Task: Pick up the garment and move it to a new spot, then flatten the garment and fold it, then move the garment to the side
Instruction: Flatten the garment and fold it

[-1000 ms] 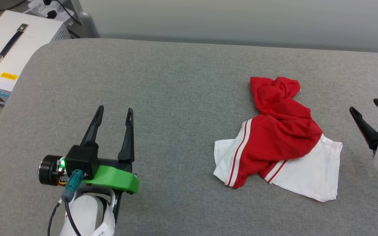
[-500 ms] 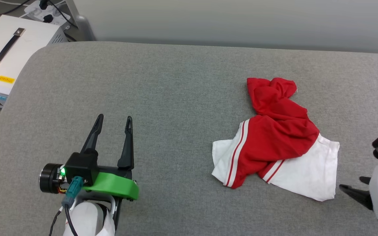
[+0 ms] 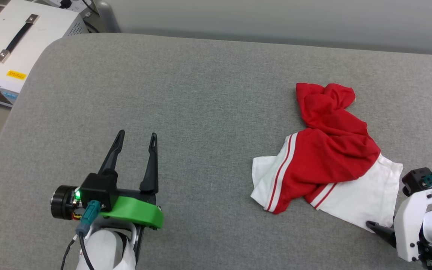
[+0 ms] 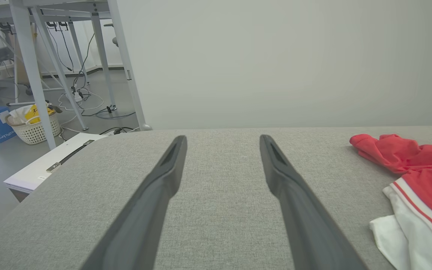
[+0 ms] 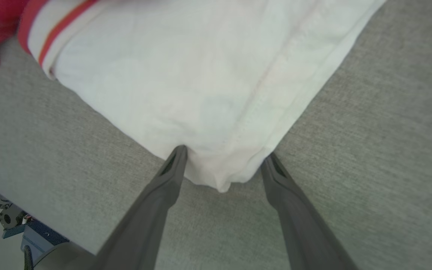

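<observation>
Grey cloth-covered tabletop (image 3: 201, 93) carries the crumpled red jersey T-shirt with white striped sleeves (image 3: 328, 157). At the shirt's near white corner the right gripper (image 5: 225, 152) straddles the hem, jaws released wide, likely poised to pinch and lift. Well left of the shirt, the left gripper (image 3: 137, 133) hovers, jaws released and empty.

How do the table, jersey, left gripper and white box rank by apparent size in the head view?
1. grey padded table
2. red-and-white jersey
3. left gripper and white box: unsure; the gripper is nearer, the box is cropped.
</observation>
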